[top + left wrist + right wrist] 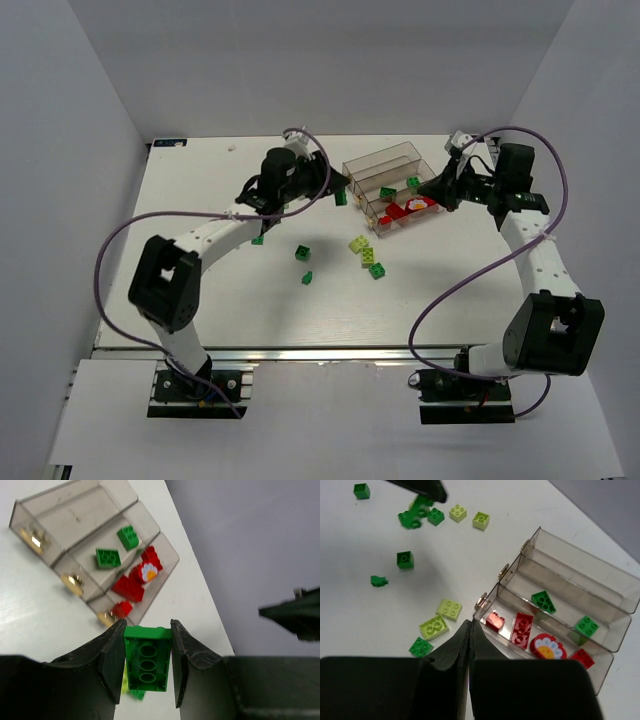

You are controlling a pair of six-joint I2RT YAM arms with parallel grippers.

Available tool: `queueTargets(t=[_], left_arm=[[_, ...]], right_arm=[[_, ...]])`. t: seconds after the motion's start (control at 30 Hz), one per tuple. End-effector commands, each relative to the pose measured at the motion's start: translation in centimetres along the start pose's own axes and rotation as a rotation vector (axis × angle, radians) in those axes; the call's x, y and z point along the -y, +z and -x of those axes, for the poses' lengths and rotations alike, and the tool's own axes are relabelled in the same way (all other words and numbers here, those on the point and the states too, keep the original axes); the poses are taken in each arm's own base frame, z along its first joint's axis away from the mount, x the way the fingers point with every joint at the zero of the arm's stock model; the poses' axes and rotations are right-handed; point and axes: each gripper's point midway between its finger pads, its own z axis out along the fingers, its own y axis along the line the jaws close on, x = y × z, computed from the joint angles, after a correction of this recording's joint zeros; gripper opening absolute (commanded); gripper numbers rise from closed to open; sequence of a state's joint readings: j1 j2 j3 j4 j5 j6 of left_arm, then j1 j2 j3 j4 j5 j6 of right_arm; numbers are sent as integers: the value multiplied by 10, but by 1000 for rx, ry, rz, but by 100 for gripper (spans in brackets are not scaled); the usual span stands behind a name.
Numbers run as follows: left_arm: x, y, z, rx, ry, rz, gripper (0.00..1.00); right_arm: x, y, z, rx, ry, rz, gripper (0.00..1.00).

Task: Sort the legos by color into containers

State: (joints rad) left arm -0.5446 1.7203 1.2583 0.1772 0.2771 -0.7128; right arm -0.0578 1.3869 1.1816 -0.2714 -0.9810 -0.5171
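one dark green lego (147, 667) is clamped between the left gripper's (148, 645) jaws, in the air near the containers (60, 510). red pieces (522, 629) lie in one end bin and two green ones (543, 600) in the middle; the third holds none. several green and pale bricks (367, 256) lie loose on the table (200, 180). the right gripper (470, 630) is pressed together, empty. no readable writing, only a printed flower (547, 647).

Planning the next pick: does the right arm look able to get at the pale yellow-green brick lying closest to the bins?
Probably yes: the pale brick lies uncovered on open table, and the right claw, shut and empty, hangs close by. It must open first.
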Motion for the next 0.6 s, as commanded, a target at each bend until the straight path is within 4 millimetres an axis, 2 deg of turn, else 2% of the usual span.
queueTargets(t=[0.0,0.03,0.1,0.13,0.17,0.2,0.23,0.27,0.3,0.33,0.37,0.43,0.47,0.5,0.53,0.57], left_arm=[[8,30,20,29,65,-22,0],[7,37,22,33,68,-23,0],[18,53,40,83,86,-58,0],[9,67,29,70,85,-53,0],[11,74,31,82,93,-61,0],[20,81,43,117,113,-85,0],[22,88,42,125,123,-92,0],[12,103,31,111,125,-81,0],[18,109,41,144,144,-100,0],[21,116,39,152,151,-111,0],[12,127,30,147,152,-108,0],[26,136,38,194,187,-142,0],[15,146,32,196,201,-113,0],[16,151,33,201,209,-112,0],[25,155,41,222,217,-123,1],[21,159,43,235,221,-100,2]], right_arm=[[-11,-11,-4,1,67,50,0],[-11,-13,-4,5,66,48,0],[-11,-15,-2,10,63,48,0],[-11,-15,-1,14,71,53,0],[-12,-15,0,19,77,55,0],[-13,-14,0,23,85,58,0],[-13,-14,1,28,92,57,0],[-13,-14,3,39,104,58,0],[-14,-13,2,41,116,60,0],[-15,-13,2,44,124,64,0],[-14,-13,2,47,125,61,0],[-16,-13,1,47,137,64,0],[-16,-13,0,43,143,63,0],[-18,-13,-2,37,144,66,0],[-18,-13,-4,33,148,68,0],[-19,-13,-5,30,150,68,0]])
